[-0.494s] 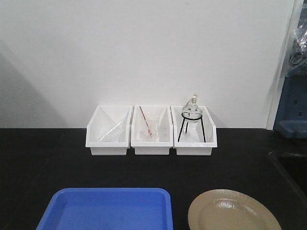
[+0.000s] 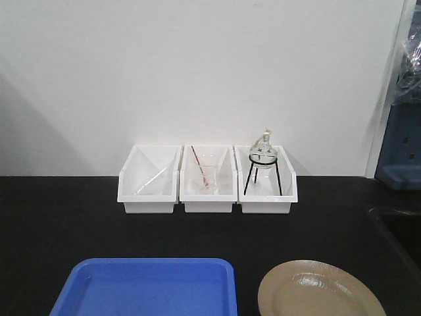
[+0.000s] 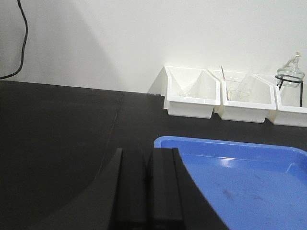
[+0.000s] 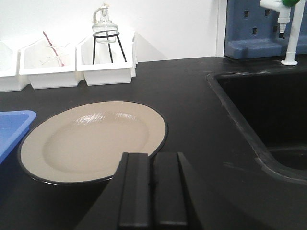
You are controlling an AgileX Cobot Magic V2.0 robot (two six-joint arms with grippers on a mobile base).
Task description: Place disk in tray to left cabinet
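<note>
A: Front view?
B: I see the disk (image 2: 321, 289) on the tabletop (image 2: 66, 217), just right of the tray (image 2: 151, 289).
A: Left wrist?
B: My left fingers (image 3: 133, 191) are pressed together, empty.
A: Right wrist?
B: My right fingers (image 4: 136, 191) likewise. The disk looks glossy, slippery, breakable, so I'd pinch its rim.

Plain white wall (image 2: 197, 66) behind a matte black countertop (image 2: 59, 217). Three white bins (image 2: 208, 197) stand in a row against the wall. At right are a recessed black sink (image 4: 268, 110), a white faucet (image 4: 291, 38) and a blue perforated rack (image 4: 256, 28). The light is even and diffuse.
</note>
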